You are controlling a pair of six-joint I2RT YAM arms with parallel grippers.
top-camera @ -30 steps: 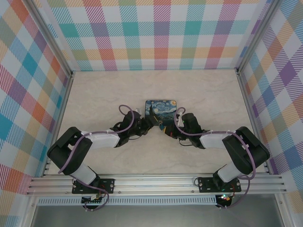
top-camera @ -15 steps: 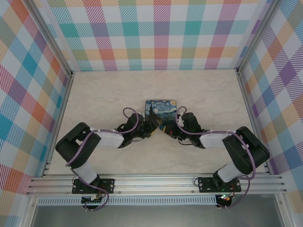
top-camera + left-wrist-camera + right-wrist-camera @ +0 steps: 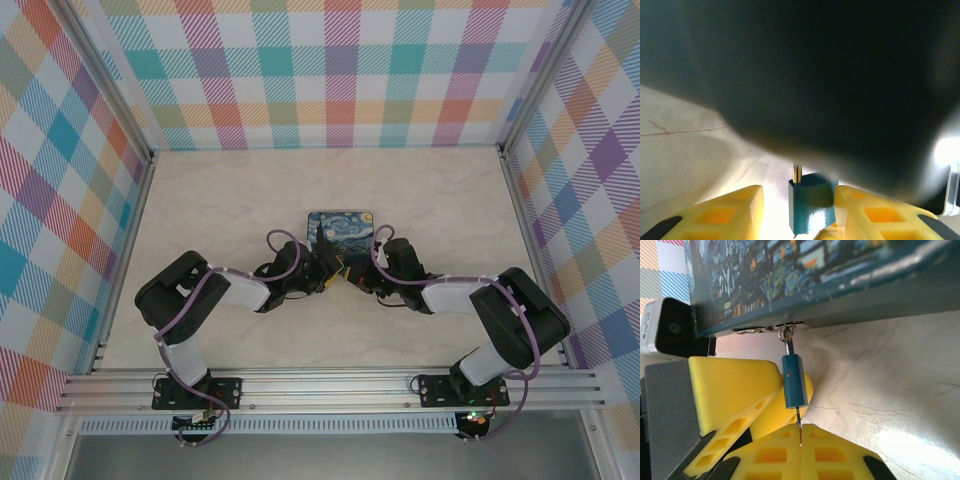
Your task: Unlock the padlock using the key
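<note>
Both key [image 3: 798, 422] ends seemingly hidden

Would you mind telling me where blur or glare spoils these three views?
Left wrist: a dark, badly blurred mass covers the top, glare whitens the table beside the padlock. Right wrist: sharp on padlock and key, with a glare patch lower right. Top external: evenly lit, sharp.

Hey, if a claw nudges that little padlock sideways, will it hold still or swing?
Probably swings: the padlock joins the box only by its thin shackle. Its glossy body might slip in the left claw. It looks rigid and, being tiny, likely light.
</note>
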